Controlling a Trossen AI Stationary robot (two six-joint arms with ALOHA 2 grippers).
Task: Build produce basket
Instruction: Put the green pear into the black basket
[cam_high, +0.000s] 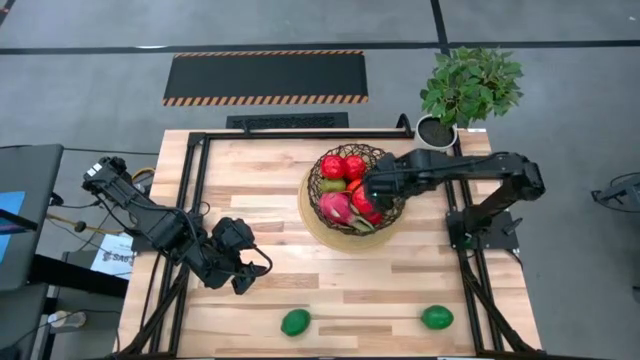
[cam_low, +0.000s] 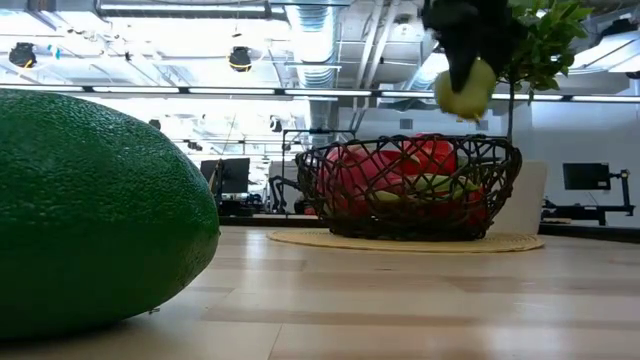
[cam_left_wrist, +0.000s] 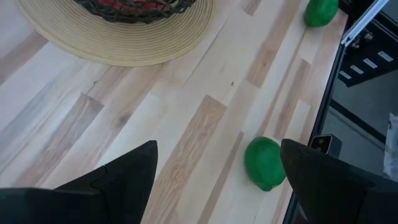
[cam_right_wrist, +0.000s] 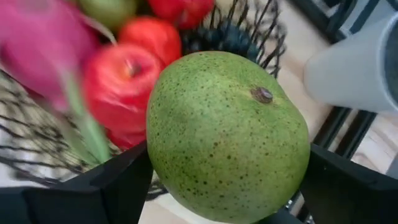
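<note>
Right claw (cam_right_wrist: 227, 186) pinches a green pear (cam_right_wrist: 227, 137) above the basket (cam_high: 357, 190), at the 3 o'clock side of its rim; the basket, on a tan disc at counter (cam_high: 270, 190) centre, holds red apples (cam_high: 333, 166) and a pink dragon fruit (cam_high: 336, 207); left claw (cam_left_wrist: 214, 180) hangs spread over the counter at 8 o'clock; two limes (cam_high: 295, 322) lie along the 6 o'clock edge.

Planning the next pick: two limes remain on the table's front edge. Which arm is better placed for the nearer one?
Left. The left gripper is open and empty just behind the lime; the right gripper holds a pear over the basket.
</note>
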